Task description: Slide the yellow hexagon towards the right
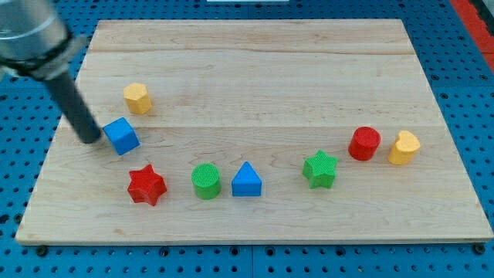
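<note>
Straight dark rod (75,108), blurred grey housing — matte black

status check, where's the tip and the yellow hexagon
My tip left of blue cube, touching or nearly. Yellow hexagon upper left, untouched. Path right looks open.

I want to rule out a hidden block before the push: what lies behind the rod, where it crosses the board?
Behind the rod only bare wooden board shows beside it; the strip it covers cannot be seen. My tip sits just left of the blue cube, below-left of the yellow hexagon.
</note>
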